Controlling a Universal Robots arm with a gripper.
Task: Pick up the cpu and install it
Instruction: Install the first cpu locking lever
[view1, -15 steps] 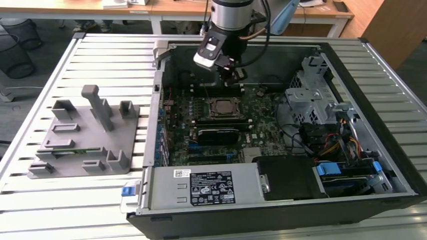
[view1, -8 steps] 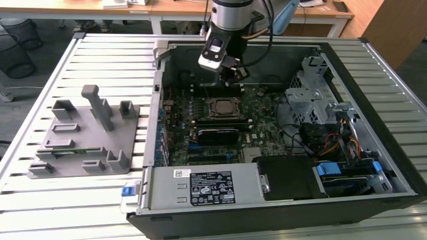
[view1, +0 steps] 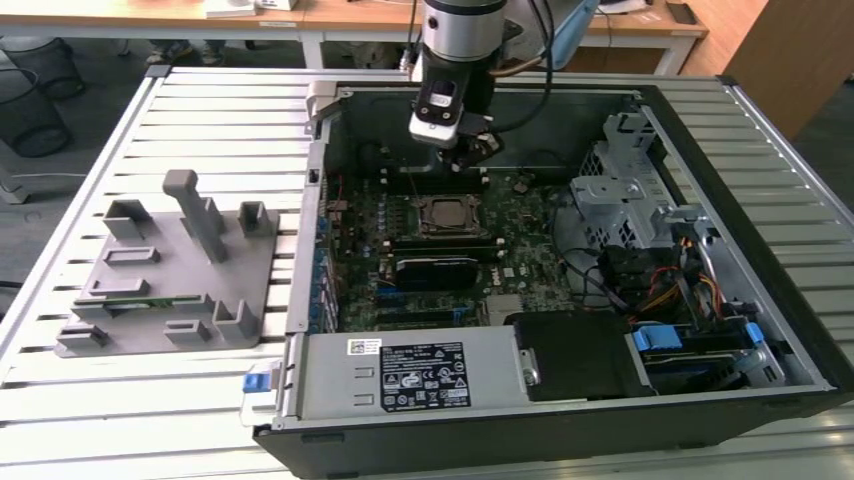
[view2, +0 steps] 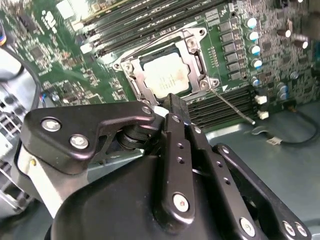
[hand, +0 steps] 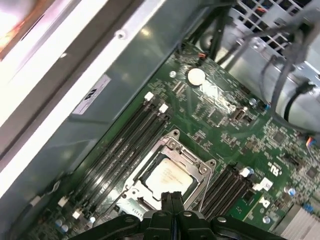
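While your arm hangs over the open computer case (view1: 747, 330), you find the gripper (view1: 470, 152) above the far part of the motherboard (view1: 534, 260), just beyond the socket (view1: 442, 217). Its fingers (hand: 172, 207) sit pressed together in the first wrist view, and in the second wrist view the fingers (view2: 175, 112) meet with nothing between them, so the gripper is clenched and carries nothing.

You can see the cpu (view2: 166, 78) lying flat inside the socket's metal frame (view2: 199, 62), its pale silver top facing up; the first wrist view shows the cpu (hand: 167, 176) in the same seat, just beyond the fingertips and apart from them. Dark memory slots (hand: 127, 135) run along both sides of the socket.

On the slatted tabletop (view1: 187, 110), at the exterior view's left of the case, you have a grey fixture block (view1: 174, 270) standing well apart from the gripper.
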